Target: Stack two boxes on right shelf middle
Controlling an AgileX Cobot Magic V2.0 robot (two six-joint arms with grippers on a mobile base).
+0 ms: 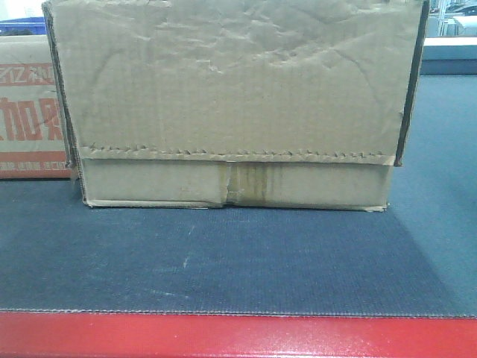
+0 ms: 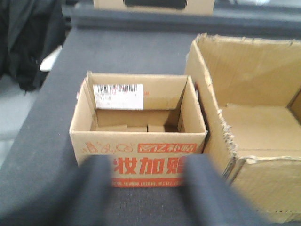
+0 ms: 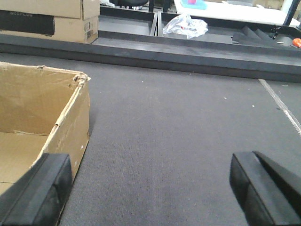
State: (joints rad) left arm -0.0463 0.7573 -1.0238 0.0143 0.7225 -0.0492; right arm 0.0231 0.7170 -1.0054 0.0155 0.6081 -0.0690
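Brown corrugated cardboard fills most of the front view: the plain box stands on the grey table top, its wrinkled face towards the camera, with a serrated flap edge across it and a strip of tape at the centre below. The printed box, with red Chinese characters, stands just to the left of it and partly behind its corner; whether the 2 touch cannot be told. The table's red front rail runs along the bottom, and a blue bin shows above the printed box.

From the left wrist view both boxes are open at the top and empty, side by side on the mat, the plain 1 the larger. A white barcode label is stuck inside the printed box's far wall. The left gripper is spread, its 2 dark fingers (badly blurred) low in front of the printed face, the red characters showing between them; contact cannot be told.

The right gripper is spread wide over bare mat, gripping nothing. Its left finger sits by the plain box's outer wall. Further back lie other cartons and a crumpled plastic bag.
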